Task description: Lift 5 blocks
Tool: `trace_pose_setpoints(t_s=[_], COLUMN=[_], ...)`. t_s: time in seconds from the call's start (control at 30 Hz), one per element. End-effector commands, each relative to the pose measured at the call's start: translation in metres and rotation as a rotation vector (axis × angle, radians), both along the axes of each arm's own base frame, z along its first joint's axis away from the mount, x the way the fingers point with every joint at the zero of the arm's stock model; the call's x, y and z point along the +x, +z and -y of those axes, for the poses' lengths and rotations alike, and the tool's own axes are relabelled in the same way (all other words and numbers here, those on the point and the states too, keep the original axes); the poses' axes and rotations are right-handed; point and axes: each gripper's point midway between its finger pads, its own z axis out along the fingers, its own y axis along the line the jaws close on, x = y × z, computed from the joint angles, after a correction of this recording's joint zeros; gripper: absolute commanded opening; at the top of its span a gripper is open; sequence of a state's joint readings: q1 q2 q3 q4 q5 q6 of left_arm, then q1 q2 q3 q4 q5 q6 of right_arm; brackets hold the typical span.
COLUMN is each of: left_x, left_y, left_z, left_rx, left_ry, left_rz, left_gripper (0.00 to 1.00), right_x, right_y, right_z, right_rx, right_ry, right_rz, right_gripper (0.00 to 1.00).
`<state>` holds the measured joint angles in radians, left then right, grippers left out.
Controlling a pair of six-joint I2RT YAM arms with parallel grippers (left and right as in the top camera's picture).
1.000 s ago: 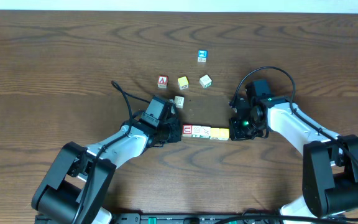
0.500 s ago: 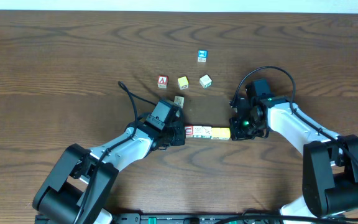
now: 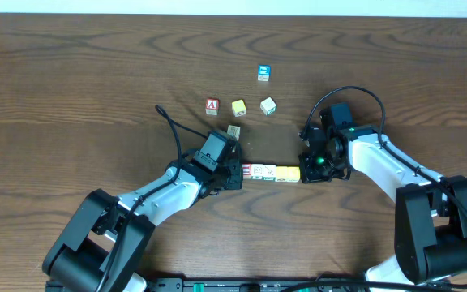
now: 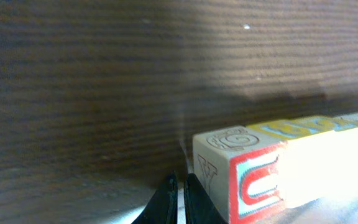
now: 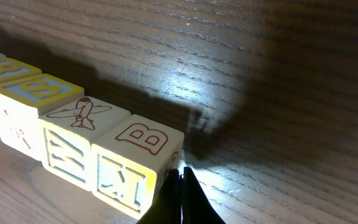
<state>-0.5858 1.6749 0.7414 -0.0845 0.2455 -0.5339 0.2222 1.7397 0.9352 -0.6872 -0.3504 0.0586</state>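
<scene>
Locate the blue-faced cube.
In the overhead view, the blue-faced cube sits alone at the top, near the centre line, just beyond the whitish cube and the yellow cube.

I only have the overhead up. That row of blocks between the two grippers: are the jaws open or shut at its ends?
Observer: Shut on the left. The left wrist view shows the left gripper with its fingers together, right beside the red block.
Operator: And the right end?
Observer: The right gripper is shut too, with its tips at the corner of the B block, which has a red B on top.
Operator: What sits next to that one?
Observer: The plane block, with a red aeroplane drawn on its top face.
</scene>
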Motion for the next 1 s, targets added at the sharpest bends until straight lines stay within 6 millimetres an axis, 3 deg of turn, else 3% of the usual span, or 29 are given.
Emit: trace_pose_setpoints(t_s=[0.0, 0.33, 0.77, 0.97], left_x=[0.004, 0.01, 0.001, 0.001], left_y=[-0.016, -0.016, -0.007, -0.006], left_z=[-0.026, -0.035, -0.004, -0.002], left_rx=[0.136, 0.145, -0.014, -0.025], left_ry=[0.054, 0.085, 0.008, 0.004], left_rz=[0.022, 0.026, -0.022, -0.022], left_gripper=[0.08, 0.08, 0.07, 0.07], right_x=[0.002, 0.002, 0.002, 0.002], right_y=[0.008, 0.008, 0.008, 0.008], right_z=[-0.007, -0.007, -0.007, -0.007], right_rx=[0.026, 0.026, 0.026, 0.026], right_ry=[0.025, 0.025, 0.025, 0.025], right_rz=[0.027, 0.027, 0.027, 0.027], right_gripper=[0.01, 0.01, 0.01, 0.01])
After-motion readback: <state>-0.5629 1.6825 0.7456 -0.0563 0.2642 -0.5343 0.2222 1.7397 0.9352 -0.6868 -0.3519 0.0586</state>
